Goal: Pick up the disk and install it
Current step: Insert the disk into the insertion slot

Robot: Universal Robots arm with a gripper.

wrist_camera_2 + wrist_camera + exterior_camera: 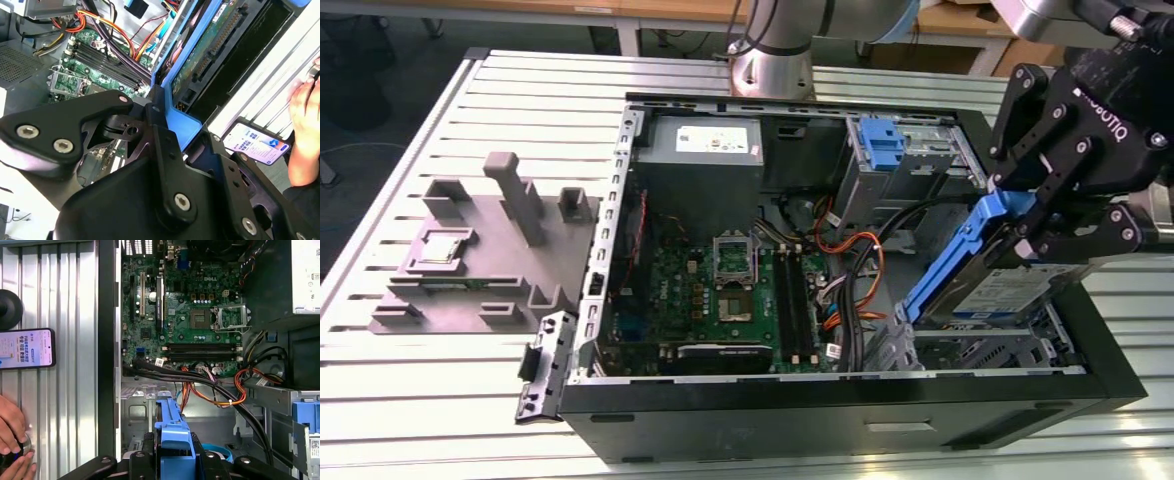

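Blue-railed, the disk (1005, 291) is hanging tilted above the computer case's (854, 410) corner bay, the end effector (1054, 232) clamping its upper rail, seemingly angling it for insertion.

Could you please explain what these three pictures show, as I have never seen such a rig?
A robot arm stands by an open computer case on a slatted metal table. The exterior view is taken from off the arm; both wrist views ride on the arm and look past its gripper. Its fingers are shut on the disk, a silver drive in blue rails, held tilted at the case's end on the exterior view's right. A grey fixture lies beside the case. In the first wrist view a phone lies on the table near a person's hand.
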